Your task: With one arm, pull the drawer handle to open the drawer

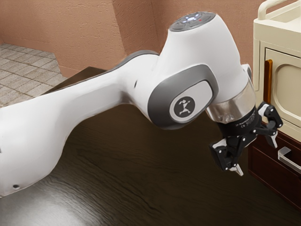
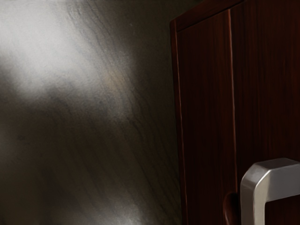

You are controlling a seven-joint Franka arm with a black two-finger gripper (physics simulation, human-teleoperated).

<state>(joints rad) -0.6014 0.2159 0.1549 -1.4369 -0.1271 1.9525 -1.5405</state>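
While its two fingers stand spread, one white arm's (image 1: 89, 101) black gripper (image 1: 257, 155) hangs near one silver drawer handle (image 1: 284, 152) on dark red-brown wood (image 1: 264, 165); the exterior view adds one cream door (image 1: 289, 84), the wrist view the handle's bevelled corner (image 2: 260, 174).

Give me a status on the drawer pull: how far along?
Done, it seems: claw brought near the silver handle, fingers spread. In hand: likely lining up; nothing is gripped. Left: get the fingers around the handle, close, pull. The dark red drawer looks shut, with no opening visible around its front.
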